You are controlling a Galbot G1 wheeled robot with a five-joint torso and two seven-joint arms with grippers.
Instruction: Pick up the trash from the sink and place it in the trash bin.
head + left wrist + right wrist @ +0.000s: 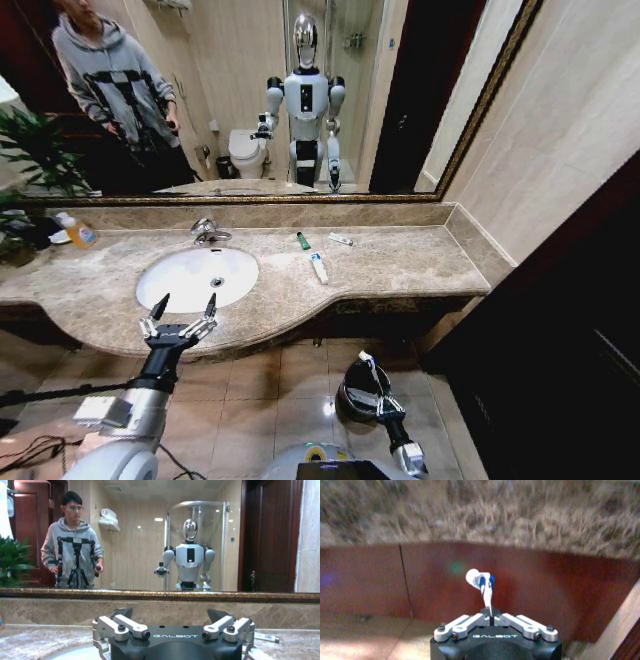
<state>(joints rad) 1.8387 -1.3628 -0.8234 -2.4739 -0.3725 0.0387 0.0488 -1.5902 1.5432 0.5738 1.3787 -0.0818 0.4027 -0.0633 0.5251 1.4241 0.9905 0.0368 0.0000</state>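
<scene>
The right gripper (491, 617) is clamped on a white tube (482, 585) with blue marks, the tube standing up past its closed fingertips. In the head view this gripper (368, 372) sits low over the floor, directly above the dark bin (352, 396), whose rim it partly hides. The left gripper (180, 318) hangs with fingers spread wide and empty, just in front of the counter edge, the white sink (196, 277) right beyond it. Farther off to its right, two tubes (311, 257) and a small flat packet (341, 239) lie on the counter; their markings are too small to read.
</scene>
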